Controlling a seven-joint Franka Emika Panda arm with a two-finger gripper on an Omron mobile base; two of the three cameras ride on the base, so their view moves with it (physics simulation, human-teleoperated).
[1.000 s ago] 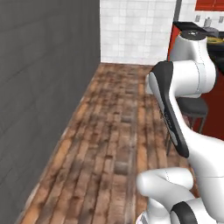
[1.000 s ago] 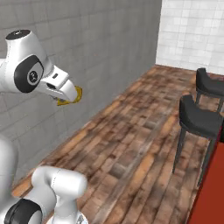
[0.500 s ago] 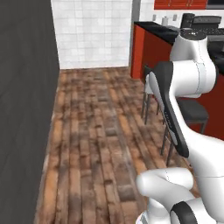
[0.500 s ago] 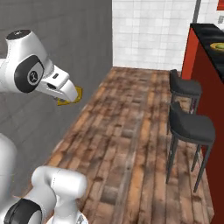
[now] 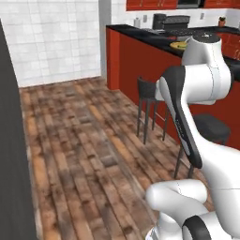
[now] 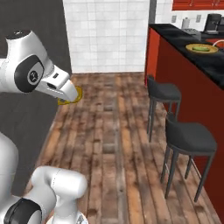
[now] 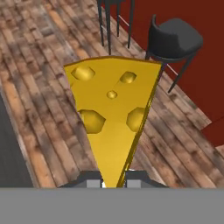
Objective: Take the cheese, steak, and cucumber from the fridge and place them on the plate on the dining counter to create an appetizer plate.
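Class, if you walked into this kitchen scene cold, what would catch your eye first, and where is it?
The big yellow cheese wedge with darker holes, pinched at its narrow end between the gripper fingers, held above the wooden floor. Next come the red-fronted dining counter on the right, with the plate on its black top, and two dark stools before it.

Our gripper is clamped on the cheese (narrow tip between the fingers), arm raised above the floor.
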